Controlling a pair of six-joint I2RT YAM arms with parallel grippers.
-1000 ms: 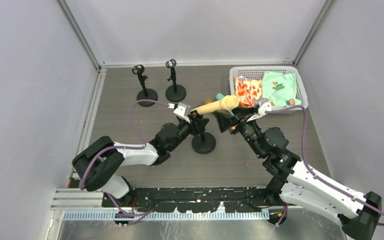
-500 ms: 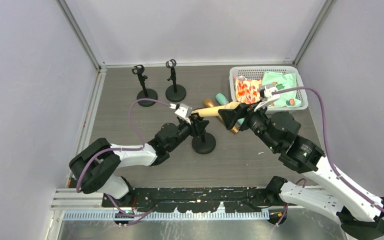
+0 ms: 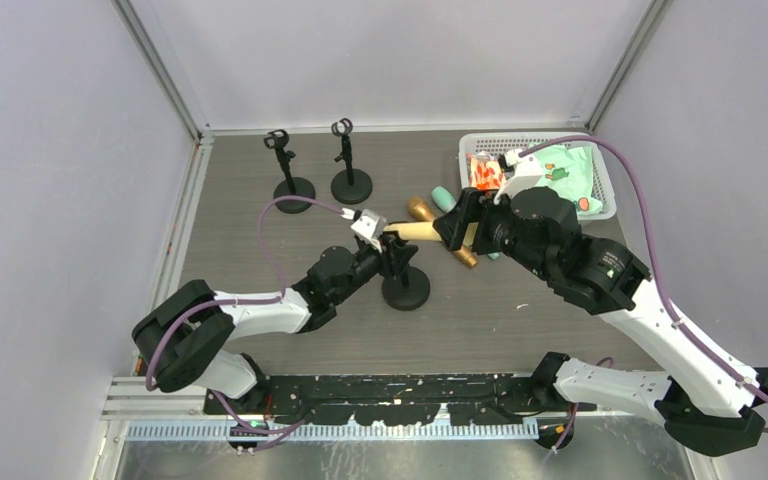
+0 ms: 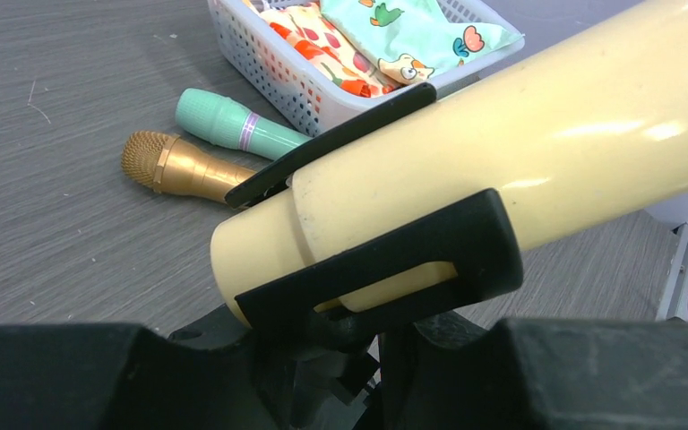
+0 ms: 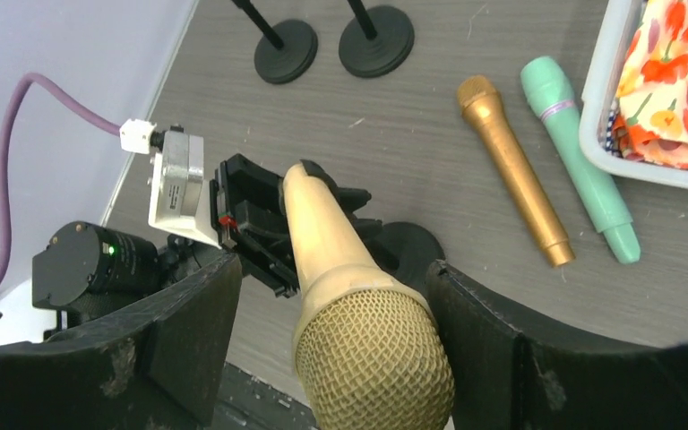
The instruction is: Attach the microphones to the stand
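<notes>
The cream-yellow microphone [image 4: 520,152] sits in the black clip [image 4: 385,269] of the near stand [image 3: 406,290]. My left gripper [image 3: 385,252] is shut on that stand's stem just below the clip. My right gripper [image 5: 336,340] is open and straddles the microphone's mesh head [image 5: 372,358]. There is a gap on the left side, and the right finger [image 5: 484,331] is close against the head. The golden-brown microphone [image 5: 511,170] and the mint-green microphone [image 5: 582,152] lie side by side on the table behind.
Two empty black stands [image 3: 293,185] [image 3: 351,180] stand at the back left. A white basket [image 3: 602,180] with patterned cloth bags sits at the back right, next to the mint-green microphone. Grey walls close in both sides.
My right arm has lifted and swung over the cream-yellow microphone's head, so its jaws now straddle it. The left gripper and the stand have stayed put.
</notes>
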